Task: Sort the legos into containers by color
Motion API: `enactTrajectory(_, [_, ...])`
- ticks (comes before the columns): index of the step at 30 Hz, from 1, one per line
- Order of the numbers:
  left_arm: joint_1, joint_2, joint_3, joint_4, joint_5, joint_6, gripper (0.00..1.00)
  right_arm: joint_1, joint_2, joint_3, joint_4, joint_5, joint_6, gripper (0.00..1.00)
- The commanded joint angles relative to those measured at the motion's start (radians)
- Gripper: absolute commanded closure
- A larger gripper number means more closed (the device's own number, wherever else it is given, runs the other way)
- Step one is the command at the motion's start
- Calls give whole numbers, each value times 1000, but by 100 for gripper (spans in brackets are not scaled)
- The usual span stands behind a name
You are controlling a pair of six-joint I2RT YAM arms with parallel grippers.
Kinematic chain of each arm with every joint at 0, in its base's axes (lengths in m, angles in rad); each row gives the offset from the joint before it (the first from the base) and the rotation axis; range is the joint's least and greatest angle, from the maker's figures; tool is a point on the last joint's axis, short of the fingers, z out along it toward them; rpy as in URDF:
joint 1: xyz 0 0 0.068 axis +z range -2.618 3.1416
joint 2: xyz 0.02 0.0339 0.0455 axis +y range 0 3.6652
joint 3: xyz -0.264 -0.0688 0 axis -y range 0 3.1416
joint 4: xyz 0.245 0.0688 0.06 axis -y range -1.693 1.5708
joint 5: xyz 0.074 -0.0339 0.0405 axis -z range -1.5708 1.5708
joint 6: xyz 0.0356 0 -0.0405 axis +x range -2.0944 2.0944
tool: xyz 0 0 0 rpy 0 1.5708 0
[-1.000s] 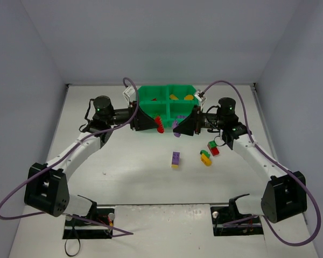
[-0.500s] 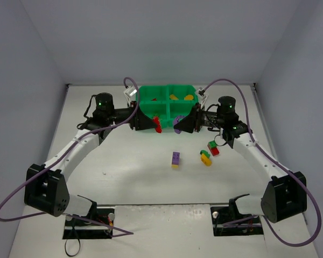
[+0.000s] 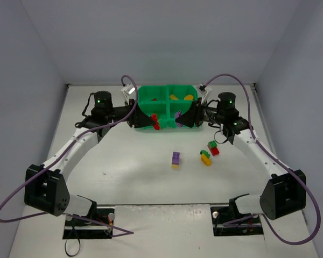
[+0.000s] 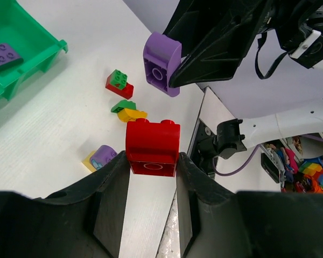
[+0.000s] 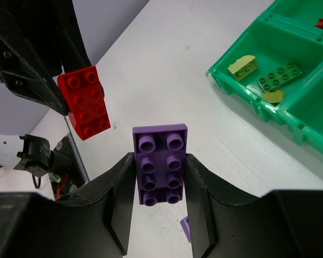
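Observation:
My left gripper (image 3: 151, 121) is shut on a red lego (image 4: 152, 146), held in the air at the near edge of the green tray of containers (image 3: 146, 100). Facing it, my right gripper (image 3: 182, 118) is shut on a purple lego (image 5: 160, 164), studs toward its camera. The two bricks hang close together but apart. In the left wrist view the purple lego (image 4: 161, 63) shows above the red one; in the right wrist view the red lego (image 5: 85, 102) shows at upper left. Yellow pieces (image 3: 175, 97) lie in the back right container.
Three small stacks lie on the table near the tray: purple on yellow (image 3: 175, 159), green on yellow (image 3: 205, 157), green on red (image 3: 213, 148). A purple brick (image 4: 2, 55) lies in one container, a green plate (image 5: 280, 75) in another. Grey walls enclose the table.
Both grippers have carried their bricks away from the arm bases toward the tray's near edge, keeping their grips.

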Motion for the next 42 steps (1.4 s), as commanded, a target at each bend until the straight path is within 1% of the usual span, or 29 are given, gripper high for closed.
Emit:
enactTrajectory(1, [11, -7, 66, 18, -21, 29, 100, -11, 3, 64, 25, 52, -28, 100])
enactTrajectory(4, [17, -4, 78, 1, -48, 35, 100, -11, 6, 75, 2, 94, -40, 100])
enactTrajectory(7, [23, 1, 101, -58, -90, 59, 100, -11, 11, 84, -21, 137, -55, 100])
enactTrajectory(17, [25, 30, 170, -180, -191, 98, 100, -12, 28, 111, -77, 259, -81, 100])
enactTrajectory(30, [23, 85, 273, -303, -380, 148, 100, -14, 51, 151, -125, 417, -95, 100])
enactTrajectory(37, [23, 116, 307, -352, -461, 185, 100, -14, 77, 167, -123, 466, -92, 100])
enactTrajectory(42, [23, 142, 356, -398, -522, 223, 100, -15, 118, 200, -131, 479, -130, 100])
